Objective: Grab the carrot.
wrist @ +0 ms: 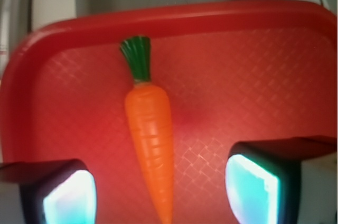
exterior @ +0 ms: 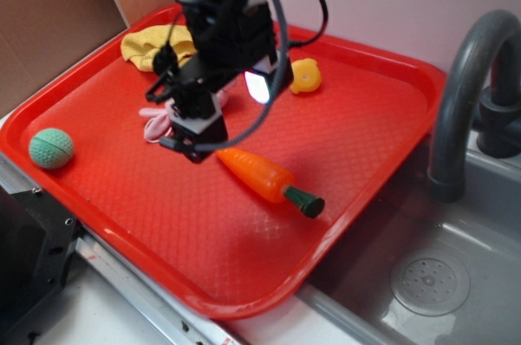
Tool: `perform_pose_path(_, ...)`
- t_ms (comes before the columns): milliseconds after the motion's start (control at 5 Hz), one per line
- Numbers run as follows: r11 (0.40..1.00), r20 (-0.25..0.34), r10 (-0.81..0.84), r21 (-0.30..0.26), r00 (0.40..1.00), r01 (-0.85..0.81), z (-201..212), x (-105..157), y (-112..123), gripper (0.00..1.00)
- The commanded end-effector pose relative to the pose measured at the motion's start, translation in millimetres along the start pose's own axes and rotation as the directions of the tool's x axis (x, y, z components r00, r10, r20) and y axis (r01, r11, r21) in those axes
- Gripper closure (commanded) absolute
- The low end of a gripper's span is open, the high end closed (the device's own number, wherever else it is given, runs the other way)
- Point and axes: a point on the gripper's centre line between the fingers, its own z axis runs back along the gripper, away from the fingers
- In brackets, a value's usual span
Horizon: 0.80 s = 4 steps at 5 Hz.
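Observation:
The carrot [exterior: 259, 176] [wrist: 151, 139], glossy orange with a dark green stem cap, lies flat on the red tray [exterior: 342, 125] [wrist: 274, 76], its stem pointing toward the tray's near right rim. My gripper [exterior: 195, 143] [wrist: 161, 192] hovers just above the carrot's pointed end and stands open. In the wrist view the narrow tip runs down between the two fingertips [wrist: 68, 197] without touching either one. Nothing is held.
A pink plush [exterior: 156, 123] lies right behind my gripper. A yellow cloth [exterior: 151, 44] sits at the tray's far left corner, a small round yellow toy [exterior: 306, 76] at the back, a green ball [exterior: 51, 148] at the left. A sink [exterior: 440, 272] and grey faucet [exterior: 464, 101] stand to the right.

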Motion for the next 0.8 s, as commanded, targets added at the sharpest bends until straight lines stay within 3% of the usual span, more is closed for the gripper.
perform_pose_path(0, 0.999, -0.022, -0.021, -0.028, 1.000, 0.021, -25, 9, -14, 0.00)
perform_pose_path(400, 0.998, -0.122, -0.029, -0.057, 0.992, 0.022, -52, 7, -19, 0.00)
perform_pose_path(600, 0.997, -0.181, -0.046, -0.064, 0.982, 0.034, -61, 10, -21, 0.31)
